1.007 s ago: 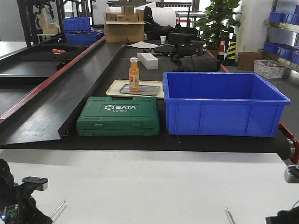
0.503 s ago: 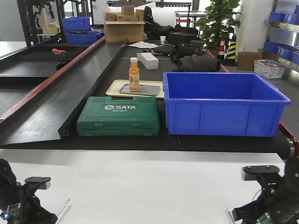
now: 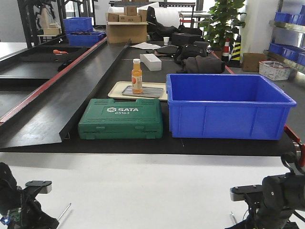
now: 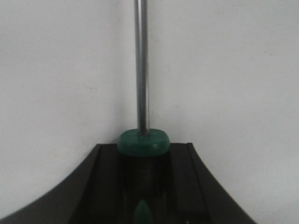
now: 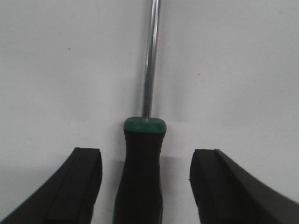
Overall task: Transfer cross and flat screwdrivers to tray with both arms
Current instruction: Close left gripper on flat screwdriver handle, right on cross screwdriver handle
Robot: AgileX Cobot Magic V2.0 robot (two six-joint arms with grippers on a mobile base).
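White table point(image 4: 56, 70), left pincer point(image 4: 143, 150) snug on screwdriver point(image 4: 141, 93), right pincer point(image 5: 145, 156) agape.

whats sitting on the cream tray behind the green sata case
A shallow grey steel tray lies on the cream tray, with an orange bottle standing on its left part. The cream tray's right end is hidden behind the blue bin.

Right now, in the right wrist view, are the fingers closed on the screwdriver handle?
No, the right fingers stand apart from the screwdriver handle, with white table showing in the gap on each side.
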